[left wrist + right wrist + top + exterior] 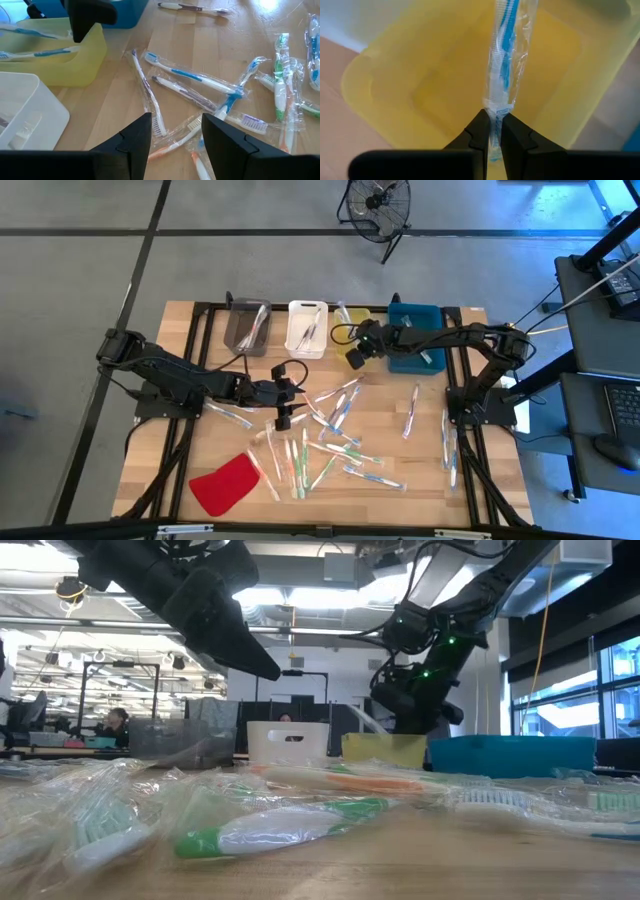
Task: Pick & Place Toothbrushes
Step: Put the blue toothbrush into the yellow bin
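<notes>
Several wrapped toothbrushes (330, 442) lie loose on the wooden table (200, 330), with more at the right (449, 442). My right gripper (493, 119) hangs over the yellow bin (353, 361) at the far edge, shut on a clear-wrapped toothbrush with blue parts (506, 55). My left gripper (175, 131) is open above the table's middle (284, 406), with nothing between its fingers. Ahead of it, in the left wrist view, lie toothbrushes (192, 77). My right gripper pinches one end of the wrapped toothbrush (495, 106) between its two fingers. The fingers slant down from above, and the brush runs on past them, in line with them. The brush reaches out over the inside of the yellow bin (435, 85). Whether its far end touches the bin, I cannot tell.
A grey bin (247, 325), a white bin (307, 328) and a blue bin (415, 335) stand in a row with the yellow one along the far edge. A flat red piece (225, 483) lies near the front left. A fan (377, 205) stands on the floor beyond the table.
</notes>
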